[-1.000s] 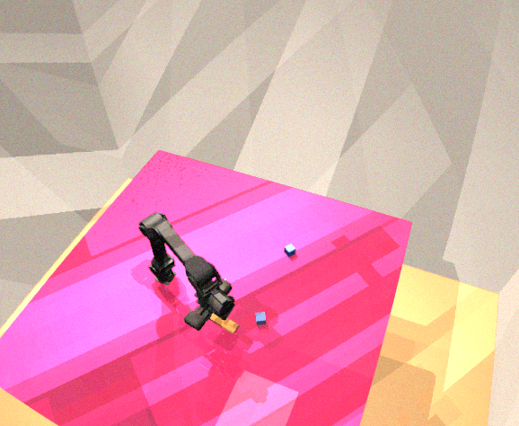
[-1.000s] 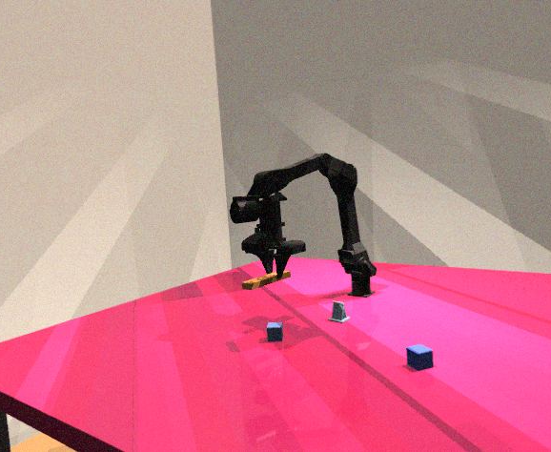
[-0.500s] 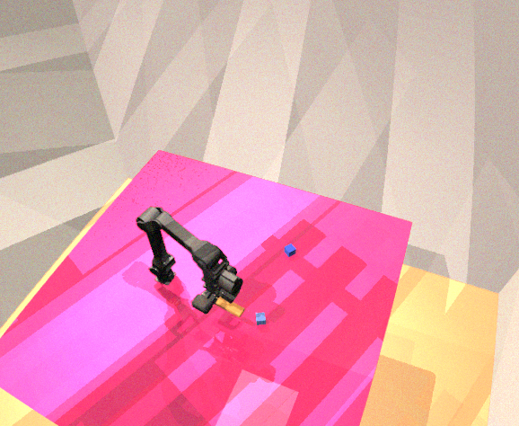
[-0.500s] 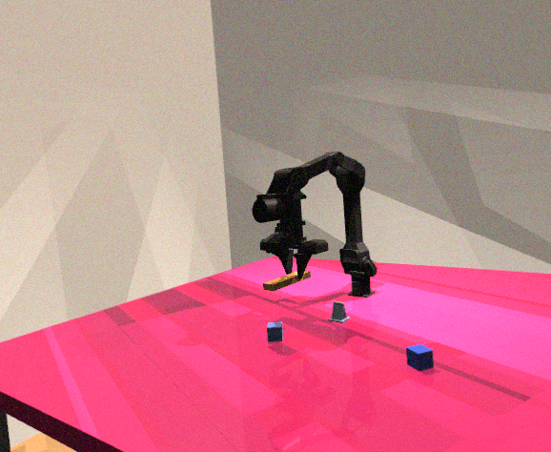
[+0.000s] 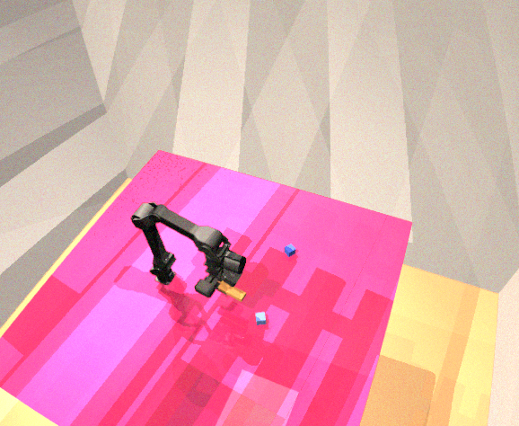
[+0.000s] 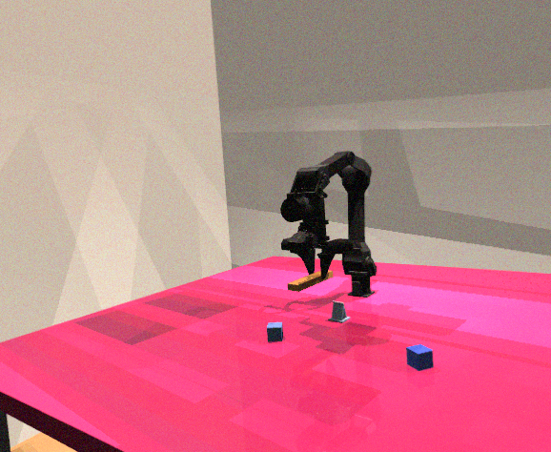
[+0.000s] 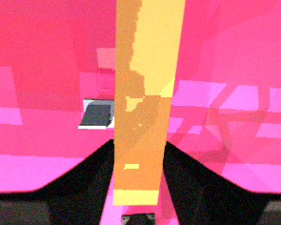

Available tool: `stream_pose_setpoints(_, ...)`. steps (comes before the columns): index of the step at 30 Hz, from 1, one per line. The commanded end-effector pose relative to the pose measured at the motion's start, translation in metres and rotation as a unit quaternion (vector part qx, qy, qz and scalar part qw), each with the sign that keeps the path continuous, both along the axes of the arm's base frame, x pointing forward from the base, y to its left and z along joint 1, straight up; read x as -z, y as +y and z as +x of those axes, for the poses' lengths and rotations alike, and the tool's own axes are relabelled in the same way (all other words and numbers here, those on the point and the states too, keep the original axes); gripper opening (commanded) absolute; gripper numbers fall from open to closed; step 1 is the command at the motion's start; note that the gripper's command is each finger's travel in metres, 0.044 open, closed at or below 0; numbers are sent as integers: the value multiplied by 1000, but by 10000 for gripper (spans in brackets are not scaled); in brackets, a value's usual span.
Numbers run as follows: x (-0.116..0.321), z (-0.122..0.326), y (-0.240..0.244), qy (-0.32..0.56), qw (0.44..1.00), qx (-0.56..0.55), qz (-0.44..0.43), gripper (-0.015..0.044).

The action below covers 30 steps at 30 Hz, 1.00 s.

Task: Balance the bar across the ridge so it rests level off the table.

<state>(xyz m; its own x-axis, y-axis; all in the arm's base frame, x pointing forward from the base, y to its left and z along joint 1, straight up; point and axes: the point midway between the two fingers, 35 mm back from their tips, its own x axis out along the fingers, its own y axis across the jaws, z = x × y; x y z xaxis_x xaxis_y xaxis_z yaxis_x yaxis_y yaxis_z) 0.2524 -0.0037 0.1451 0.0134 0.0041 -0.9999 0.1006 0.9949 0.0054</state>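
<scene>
Gripper point(image 5: 217, 283) point(image 6: 318, 275) point(image 7: 138, 145) clamped on bar point(image 5: 233, 292) point(image 6: 301, 281) point(image 7: 145, 119); long axis ten-to-four o'clock in top view. Wrist view: bar's twelve-o'clock end cut off, ridge point(image 6: 338, 312) point(image 7: 96, 115) partly hidden.

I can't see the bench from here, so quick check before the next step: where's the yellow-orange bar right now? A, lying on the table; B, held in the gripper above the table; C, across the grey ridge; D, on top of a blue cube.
B: the bar is pinched between the gripper's fingers, raised off the tabletop.
</scene>
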Motion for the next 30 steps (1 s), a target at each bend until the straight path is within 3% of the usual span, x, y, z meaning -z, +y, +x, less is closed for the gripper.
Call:
stream_pose_setpoints(1, -1, -11, 16, -3, 1000, -3, -2, 0)
stream_pose_setpoints(13, 3, -38, 50, -2, 1000, -15, 0, 0)
stream_pose_setpoints(30, 24, -39, 53, -2, 1000, -16, 0, 0)
